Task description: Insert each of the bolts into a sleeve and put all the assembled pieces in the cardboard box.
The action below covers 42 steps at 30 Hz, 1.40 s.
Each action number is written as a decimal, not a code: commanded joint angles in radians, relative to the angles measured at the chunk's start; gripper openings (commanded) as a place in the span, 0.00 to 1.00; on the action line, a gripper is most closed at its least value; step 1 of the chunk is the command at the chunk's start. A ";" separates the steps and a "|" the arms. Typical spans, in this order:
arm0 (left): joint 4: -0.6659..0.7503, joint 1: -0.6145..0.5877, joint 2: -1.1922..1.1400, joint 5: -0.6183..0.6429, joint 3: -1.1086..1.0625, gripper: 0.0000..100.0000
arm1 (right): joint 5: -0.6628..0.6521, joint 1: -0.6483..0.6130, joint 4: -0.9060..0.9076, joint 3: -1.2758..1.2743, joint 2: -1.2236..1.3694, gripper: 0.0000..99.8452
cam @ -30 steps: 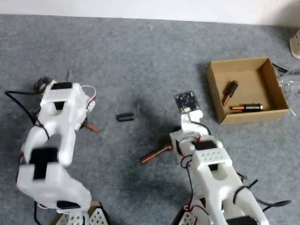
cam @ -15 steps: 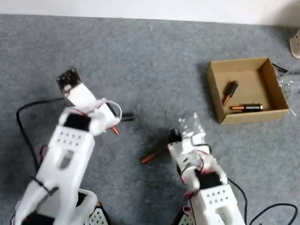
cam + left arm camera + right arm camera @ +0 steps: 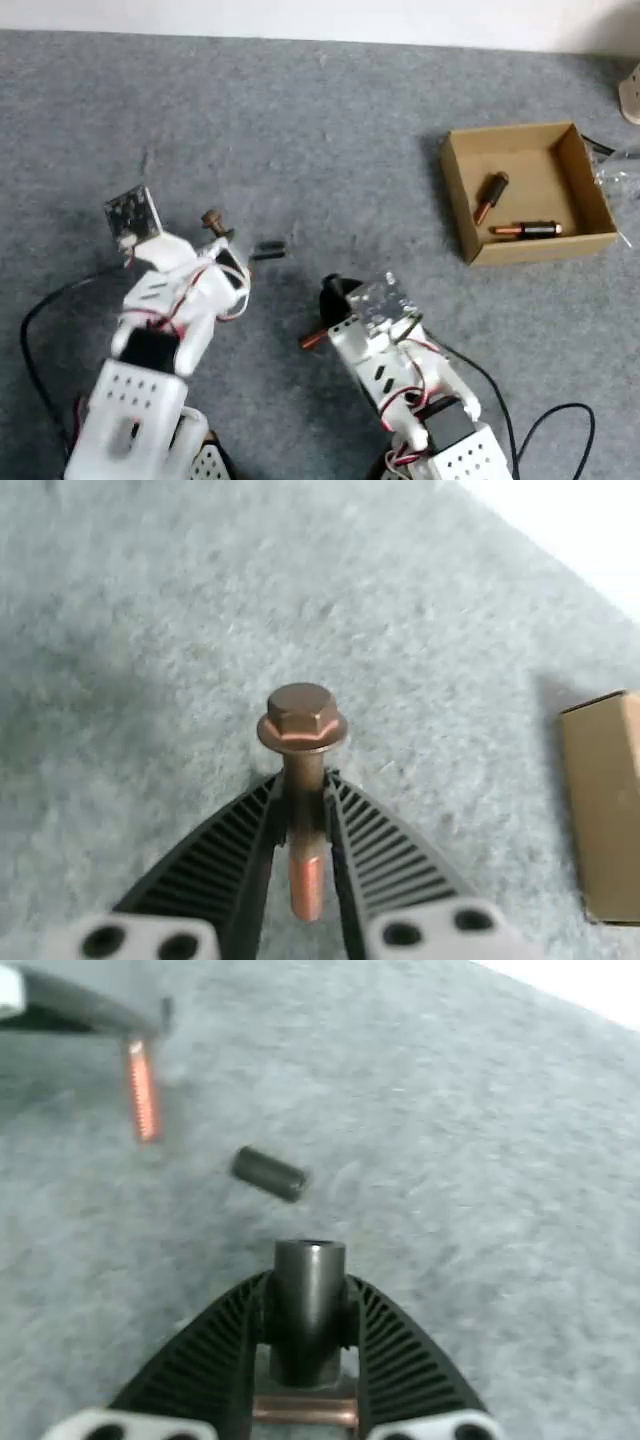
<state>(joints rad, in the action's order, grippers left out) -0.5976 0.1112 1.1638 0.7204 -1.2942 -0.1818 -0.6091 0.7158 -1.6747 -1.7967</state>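
Well apart from the cardboard box (image 3: 545,175): copper bolt (image 3: 302,720), shank clamped between the left gripper's (image 3: 302,780) fingers, hex head protruding past the tips. Nearer the box: loose black sleeve (image 3: 266,250) on the carpet (image 3: 300,130). Nearer still: second sleeve (image 3: 308,1295), pinched lengthways in the right gripper (image 3: 307,1285); second bolt (image 3: 312,339) lying just beside. Inside the box: two assembled pieces (image 3: 524,230).

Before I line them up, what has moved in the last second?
The left gripper, shut on the copper hex-head bolt, swung in toward the loose black cylindrical sleeve, bolt head up. The right gripper edged left, holding a second black sleeve upright. Loose sleeve and cardboard box unmoved.
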 commanded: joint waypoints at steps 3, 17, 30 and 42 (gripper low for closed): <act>0.034 0.027 0.387 -0.091 -0.124 0.01 | -0.011 -0.071 0.007 -0.051 -0.012 0.00; 0.084 0.027 0.650 -0.091 -0.246 0.01 | -0.011 -0.179 -0.068 -0.053 -0.012 0.00; 0.083 0.255 0.654 -0.097 -0.294 0.01 | -0.011 -0.177 -0.110 -0.054 -0.044 0.00; 0.083 0.222 0.656 -0.091 -0.289 0.01 | -0.124 -0.174 -0.197 -0.064 -0.042 0.00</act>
<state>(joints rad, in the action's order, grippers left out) -0.5409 0.3506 1.8006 0.6283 -1.6318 -0.2908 -0.7810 0.5608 -1.6747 -1.8197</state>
